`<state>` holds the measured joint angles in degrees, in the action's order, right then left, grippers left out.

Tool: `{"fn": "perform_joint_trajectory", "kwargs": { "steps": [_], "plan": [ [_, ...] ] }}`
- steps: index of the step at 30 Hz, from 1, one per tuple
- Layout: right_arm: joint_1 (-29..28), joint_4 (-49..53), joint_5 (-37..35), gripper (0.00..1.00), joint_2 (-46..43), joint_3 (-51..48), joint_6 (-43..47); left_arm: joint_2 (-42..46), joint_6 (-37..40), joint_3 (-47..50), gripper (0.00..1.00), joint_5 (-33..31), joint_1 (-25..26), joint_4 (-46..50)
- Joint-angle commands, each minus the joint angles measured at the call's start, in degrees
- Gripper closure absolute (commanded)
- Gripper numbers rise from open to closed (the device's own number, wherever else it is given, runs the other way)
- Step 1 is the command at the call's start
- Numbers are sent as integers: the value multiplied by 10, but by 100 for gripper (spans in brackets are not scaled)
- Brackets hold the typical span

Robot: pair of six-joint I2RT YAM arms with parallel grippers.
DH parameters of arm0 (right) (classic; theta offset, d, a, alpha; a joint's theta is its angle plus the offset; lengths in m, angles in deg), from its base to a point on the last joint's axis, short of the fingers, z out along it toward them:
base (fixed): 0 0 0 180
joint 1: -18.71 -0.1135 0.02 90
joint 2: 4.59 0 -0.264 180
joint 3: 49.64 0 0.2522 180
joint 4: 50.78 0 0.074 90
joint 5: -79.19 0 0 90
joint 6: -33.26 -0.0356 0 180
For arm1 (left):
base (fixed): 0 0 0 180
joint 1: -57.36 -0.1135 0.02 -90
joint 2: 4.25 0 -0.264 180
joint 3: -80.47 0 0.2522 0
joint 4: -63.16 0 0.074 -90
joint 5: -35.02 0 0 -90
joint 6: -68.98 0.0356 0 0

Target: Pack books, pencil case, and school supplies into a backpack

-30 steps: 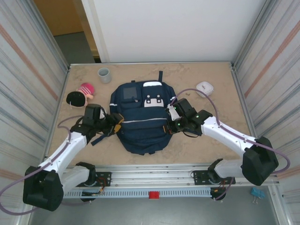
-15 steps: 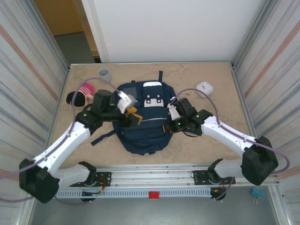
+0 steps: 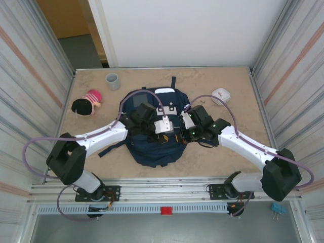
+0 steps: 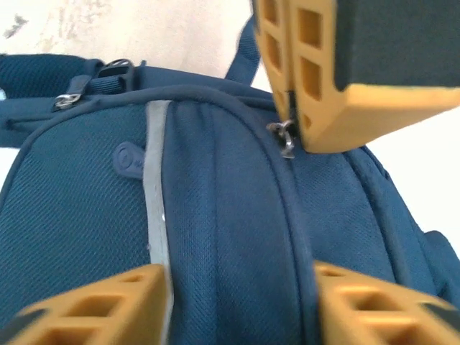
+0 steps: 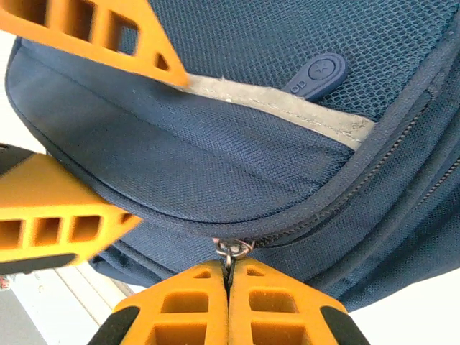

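Looking down from the top cam, the backpack (image 3: 151, 152) lay flat in the middle of the table (image 3: 238, 157), with its top end toward the far wall. Both arms were bent in over it, one from each side.

The right gripper (image 5: 230, 272) sat at the bag's right edge. Its jaws were squeezed completely together on the little metal zipper pull (image 5: 231, 249), with no gap between the pads. The left wrist cam showed the same pinch from the other side, the pull poking out between the two orange fingers.

The left gripper (image 4: 241, 277) had reached across the front of the bag and sat just beside the right one. Its jaws were partway apart, and the navy fabric and the grey stripe (image 4: 158, 208) ran through the gap between them. On the right wrist cam, one of its fingertips looked like it was right up against that stripe, near a small round tab (image 5: 314, 74). Honestly I couldn't tell if it was pressing in or just sitting there. It wasn't clamped on anything I could see.

Other stuff on the table, well apart from the bag:
- a grey cup (image 3: 112, 80) at the far left
- a doll (image 3: 85, 105) with a pink striped hat near the left wall
- a small white case (image 3: 221, 94) at the far right
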<state>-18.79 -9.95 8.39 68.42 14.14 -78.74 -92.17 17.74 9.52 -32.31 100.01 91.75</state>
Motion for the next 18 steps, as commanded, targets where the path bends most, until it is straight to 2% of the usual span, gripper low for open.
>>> {"fn": "perform_joint_trajectory", "kwargs": {
  "steps": [1,3,5,9,13,18],
  "plan": [
    [7,-3,-8,100,-21,2,-8,0,35,-12,74,-35,7,-32],
    [15,19,-41,100,-22,1,-13,14,45,9,88,-42,7,-48],
    [30,32,-71,100,-31,-6,-22,30,52,29,95,-43,2,-54],
    [75,36,-119,100,-44,-27,-37,61,64,52,97,6,-17,-37],
    [77,33,-205,100,-32,-30,-58,83,81,62,97,56,-20,-19],
    [84,-54,-202,100,-19,-48,-77,95,104,65,97,118,-20,7]
  ]
}}
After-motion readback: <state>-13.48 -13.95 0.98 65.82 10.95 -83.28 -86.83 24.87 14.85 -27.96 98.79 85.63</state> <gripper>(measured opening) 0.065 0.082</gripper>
